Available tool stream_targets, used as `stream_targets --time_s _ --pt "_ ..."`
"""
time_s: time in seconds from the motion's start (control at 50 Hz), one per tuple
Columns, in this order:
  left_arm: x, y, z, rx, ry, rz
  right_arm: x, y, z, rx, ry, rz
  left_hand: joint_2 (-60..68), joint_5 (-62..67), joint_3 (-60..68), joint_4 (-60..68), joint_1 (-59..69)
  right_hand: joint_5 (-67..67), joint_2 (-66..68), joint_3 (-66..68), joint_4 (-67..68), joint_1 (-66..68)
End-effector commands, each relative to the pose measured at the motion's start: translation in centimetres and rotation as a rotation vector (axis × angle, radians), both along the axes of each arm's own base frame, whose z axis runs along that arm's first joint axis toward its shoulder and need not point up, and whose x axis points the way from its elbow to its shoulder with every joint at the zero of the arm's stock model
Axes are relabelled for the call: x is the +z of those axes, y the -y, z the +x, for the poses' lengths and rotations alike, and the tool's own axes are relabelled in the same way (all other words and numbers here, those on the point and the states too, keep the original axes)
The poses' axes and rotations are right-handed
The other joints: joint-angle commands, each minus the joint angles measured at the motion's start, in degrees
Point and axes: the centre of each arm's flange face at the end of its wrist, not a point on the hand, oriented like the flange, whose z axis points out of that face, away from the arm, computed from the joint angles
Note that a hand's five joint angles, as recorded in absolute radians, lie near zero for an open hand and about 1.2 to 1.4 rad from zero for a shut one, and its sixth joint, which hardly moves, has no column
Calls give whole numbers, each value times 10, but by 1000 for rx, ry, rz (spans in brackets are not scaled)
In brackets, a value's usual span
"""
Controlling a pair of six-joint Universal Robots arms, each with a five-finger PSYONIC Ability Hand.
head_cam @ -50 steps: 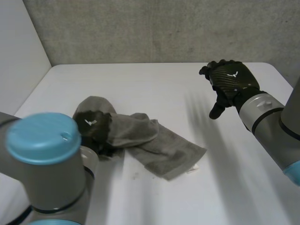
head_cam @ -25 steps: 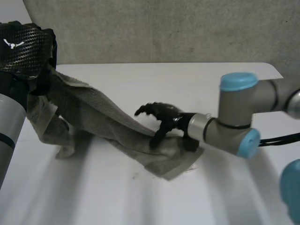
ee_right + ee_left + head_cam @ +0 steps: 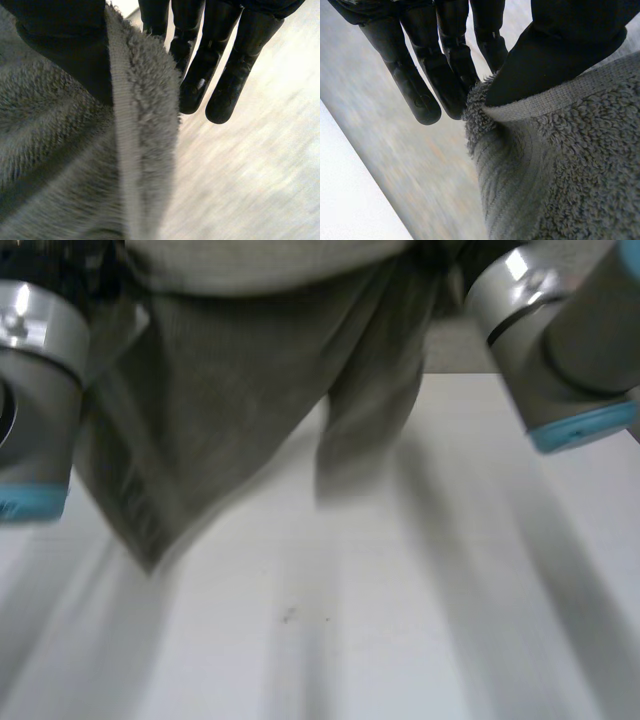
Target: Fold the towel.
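Note:
The grey towel (image 3: 230,390) hangs in the air between my two raised arms, its lower corner dangling a little above the white table (image 3: 420,630). In the left wrist view my left hand (image 3: 447,60) pinches the towel's hemmed edge (image 3: 555,165) between thumb and fingers. In the right wrist view my right hand (image 3: 235,65) grips another stretch of the towel's edge (image 3: 125,165) the same way, thumb pressed on one face and fingers behind. The left arm (image 3: 35,360) and right arm (image 3: 560,340) stand high at either side of the cloth.
A small dark speck (image 3: 288,616) marks the table under the towel. The grey wall (image 3: 455,345) rises behind the table's far edge.
The right hand, spread over the towel's end on the table, has shut on it. Both arms have risen and carried the towel up off the table.

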Motion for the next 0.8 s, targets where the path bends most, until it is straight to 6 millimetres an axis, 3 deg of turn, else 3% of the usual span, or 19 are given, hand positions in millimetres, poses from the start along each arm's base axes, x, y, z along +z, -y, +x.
stream_targets --time_s 0.02,0.06,0.08,0.12,0.14,0.16,0.18,0.2,0.22,0.24,0.26,0.28,0.3,0.32,0.34,0.4,0.48,0.56,0.8 --pt "46 11 -8 -9 -84 -281 28 -30 -22 -59 30 -142 105 115 105 102 137 145 130 124 119 245" --pt "44 11 -9 -20 -82 -293 14 -31 -21 -70 -29 -94 105 115 105 102 137 145 130 124 119 245" --pt "30 11 -14 -39 -56 -254 14 -31 -21 -70 -29 -93 105 115 105 102 137 145 130 124 119 245" --pt "13 11 -15 -54 -23 -206 -19 -34 -22 -96 -197 37 105 115 105 102 137 145 130 124 119 245" --pt "-5 10 -17 -74 12 -155 -20 -34 -22 -96 -197 38 105 115 105 102 137 145 130 124 119 245" --pt "-5 10 -17 -74 12 -155 -43 -36 -21 -102 -296 120 105 115 105 102 137 145 130 124 119 245" --pt "-25 8 -19 -95 48 -97 -70 -38 -19 -99 -397 215 105 115 105 102 137 145 130 124 119 245" --pt "-48 6 -20 -116 85 -29 -71 -38 -19 -99 -398 216 105 115 105 102 137 145 130 124 119 245" --pt "-48 6 -20 -116 85 -28 -97 -40 -19 -90 -495 302 105 115 105 102 137 145 130 124 119 245" --pt "-70 3 -21 -133 118 42 -121 -44 -20 -76 -575 387 105 115 105 102 137 145 130 124 119 245" --pt "-92 -2 -21 -149 148 110 -121 -44 -20 -76 -576 388 105 115 105 102 137 145 130 124 119 245" --pt "-92 -2 -21 -149 149 111 -142 -47 -22 -62 -633 466 105 115 105 102 137 145 130 124 119 245" --pt "-114 -6 -21 -161 176 176 -142 -48 -22 -61 -634 467 105 115 105 102 137 145 130 124 119 245" --pt "-136 -9 -19 -165 203 248 -163 -52 -23 -35 -677 545 105 115 105 102 137 132 117 111 106 232" --pt "-137 -9 -19 -165 204 249 -180 -53 -24 -25 -698 597 105 115 105 102 137 94 78 73 68 194" --pt "-173 -15 -17 -167 259 362 -206 -54 -26 -14 -714 665 105 115 105 102 137 -39 -54 -59 -64 62" --pt "-202 -27 -16 -169 347 450 -220 -53 -28 -14 -700 711 105 115 105 102 137 -170 -185 -191 -196 -70" --pt "-206 -30 -15 -167 370 470 -229 -52 -36 -16 -642 786 105 115 105 102 137 -435 -450 -455 -460 -334" --pt "-197 -39 -8 -156 370 481 -231 -41 -77 -44 -417 964 105 115 105 102 137 -474 -489 -494 -499 -373"
